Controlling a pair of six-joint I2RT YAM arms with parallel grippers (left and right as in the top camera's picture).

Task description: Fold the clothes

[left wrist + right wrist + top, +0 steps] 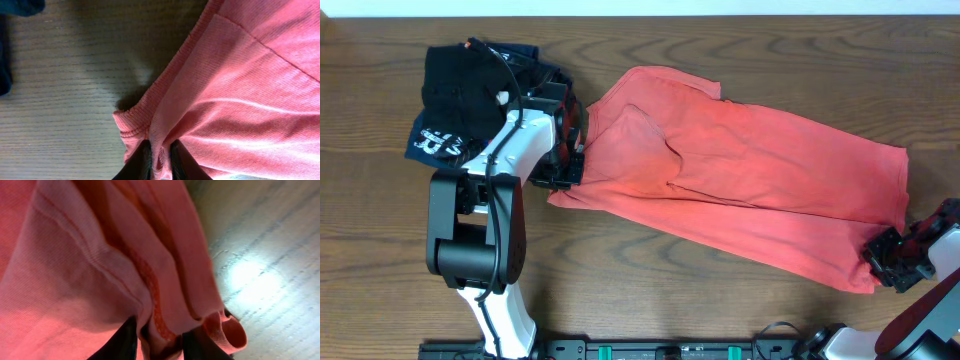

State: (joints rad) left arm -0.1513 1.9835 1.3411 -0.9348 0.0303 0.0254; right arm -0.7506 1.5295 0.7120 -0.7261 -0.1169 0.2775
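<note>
The coral-red T-shirt (pixel 750 190) lies stretched in a long slanted band across the wooden worktop (pixel 720 310), running from about 10 o'clock down to 4 o'clock. It looks doubled over along its length, with loose ridges near its 9 o'clock end, so I judge the fold begun but far from done: no compact packet yet, and the cross folds and the smoothing remain. The left gripper (pixel 565 172) is pinched narrow on the ribbed edge at the shirt's 9 o'clock end. The right gripper (pixel 892 262) is part open around the bunched hem at the 4 o'clock corner (several layers sit between its fingers). Counted: 1 T-shirt in work, 2 grippers, and 2 folded pieces at the worktop's 10 o'clock corner, a black garment (pixel 455 80) and a navy garment (pixel 440 142).
</note>
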